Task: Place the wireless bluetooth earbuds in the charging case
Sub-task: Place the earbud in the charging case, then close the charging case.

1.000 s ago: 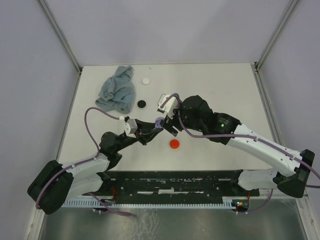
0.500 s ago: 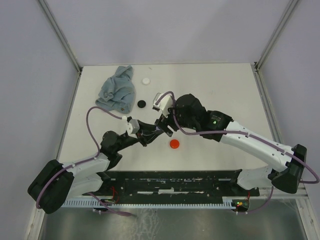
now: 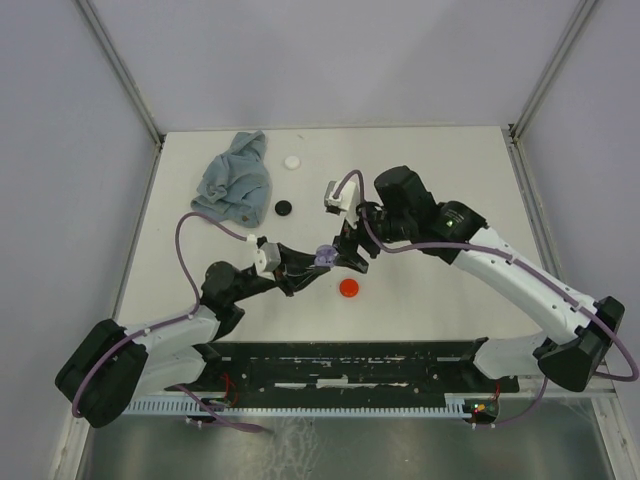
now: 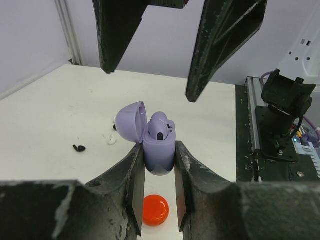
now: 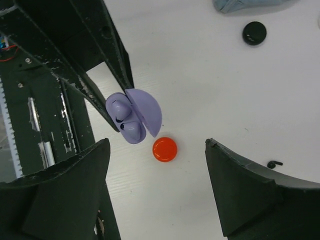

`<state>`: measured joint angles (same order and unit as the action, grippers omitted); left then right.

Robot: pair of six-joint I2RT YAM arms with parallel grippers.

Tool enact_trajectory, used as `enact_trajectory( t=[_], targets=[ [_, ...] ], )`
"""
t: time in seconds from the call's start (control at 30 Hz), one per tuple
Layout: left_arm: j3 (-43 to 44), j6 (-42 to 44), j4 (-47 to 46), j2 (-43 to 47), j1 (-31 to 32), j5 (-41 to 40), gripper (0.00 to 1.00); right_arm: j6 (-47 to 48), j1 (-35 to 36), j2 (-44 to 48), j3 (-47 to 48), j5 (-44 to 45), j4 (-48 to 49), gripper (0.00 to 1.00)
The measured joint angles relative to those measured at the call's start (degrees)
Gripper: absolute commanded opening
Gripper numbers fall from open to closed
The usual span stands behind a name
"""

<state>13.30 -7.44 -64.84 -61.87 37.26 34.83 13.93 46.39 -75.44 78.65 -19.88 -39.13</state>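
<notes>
White worktop (image 3: pixel 450 200). Left fingers (image 4: pixel 136 175) clench the open charging case (image 4: pixel 159 156). In the left wrist view, right fingers (image 4: pixel 220 45) gape empty at its 12 o'clock. I fear their descent knocks the seated earbud (image 4: pixel 159 131) loose.

L gripper (image 4: pixel 157 156) clamped, R gripper (image 5: pixel 156 146) spread wide.

No text, label, brand name, number or sign can be read in any of the views. The shell of the lavender charging case (image 4: pixel 159 152) is seen unmarked on the sides that show. Nothing legible can be made out on the red disc (image 4: pixel 155 210) lying on the table (image 4: pixel 55 115).
</notes>
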Motion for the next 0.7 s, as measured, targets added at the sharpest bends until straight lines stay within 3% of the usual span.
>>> enact_trajectory(
  t=[0.4, 0.7],
  targets=[
    [1.90, -0.11, -0.96, -1.68, 0.00, 3.61, 0.03, 4.22, -1.42, -3.69, 0.04, -14.86, -2.95, 0.84],
    [3.67, -1.38, -0.33, -4.33, 0.11, 2.45, 0.03, 6.10, -2.05, -5.25, 0.04, -17.49, -3.67, 0.81]
  ],
)
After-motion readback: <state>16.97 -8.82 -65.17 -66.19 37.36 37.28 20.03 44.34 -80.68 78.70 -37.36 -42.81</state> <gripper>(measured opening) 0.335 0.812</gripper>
